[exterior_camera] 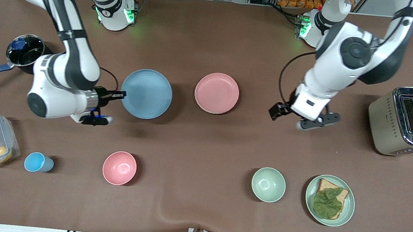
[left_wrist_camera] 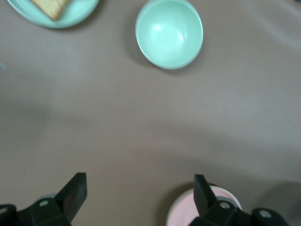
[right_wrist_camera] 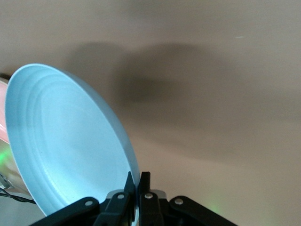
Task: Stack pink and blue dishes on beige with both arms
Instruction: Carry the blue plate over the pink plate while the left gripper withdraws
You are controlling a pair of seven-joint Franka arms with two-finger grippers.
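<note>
While the right arm bends low, its right gripper (exterior_camera: 110, 106) pinches the blue plate (exterior_camera: 146, 93) by the rim, lifted over the table (exterior_camera: 197, 206). Beside it lies the pink plate (exterior_camera: 216, 93); the left gripper (exterior_camera: 306, 119) hovers nearby, fingers spread wide.

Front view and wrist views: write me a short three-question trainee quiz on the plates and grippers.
1. True or false: the right gripper is shut on the rim of the blue plate.
2. The left gripper is: A) open and holding nothing; B) shut on a cup; C) shut on toast.
3. Fill in: the pink plate lies on the table, toward the ____ arm's end from the blue plate.
Key: 1 true; 2 A; 3 left.
</note>
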